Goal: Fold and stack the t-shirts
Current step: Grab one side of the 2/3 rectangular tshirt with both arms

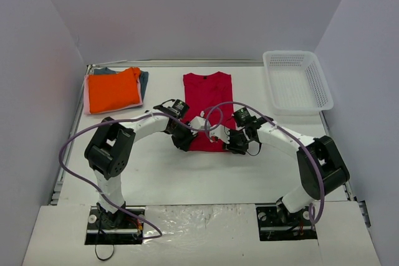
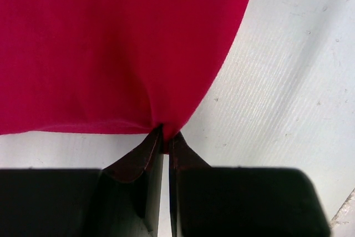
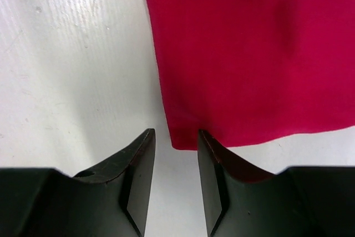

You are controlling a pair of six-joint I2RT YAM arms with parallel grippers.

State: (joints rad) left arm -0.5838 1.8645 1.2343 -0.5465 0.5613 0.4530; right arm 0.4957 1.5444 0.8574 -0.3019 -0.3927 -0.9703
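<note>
Hem corner of crimson t-shirt (image 2: 111, 54) between left fingers (image 2: 138, 159), open table (image 2: 288, 81) alongside

The crimson t-shirt (image 1: 207, 101) at the centre of the top view is plain deep red, with no print. At upper left the orange t-shirt (image 1: 112, 90) is bright and plain. A pale pink t-shirt (image 1: 86, 99) and a grey-blue t-shirt (image 1: 144, 82) show as edges around it. At upper right the basket (image 1: 298, 81) is white mesh. The table (image 1: 187, 172) is white. The left arm (image 1: 143, 128) and right arm (image 1: 283, 138) are white with black joints, and the cable (image 1: 62, 154) is purple.
</note>
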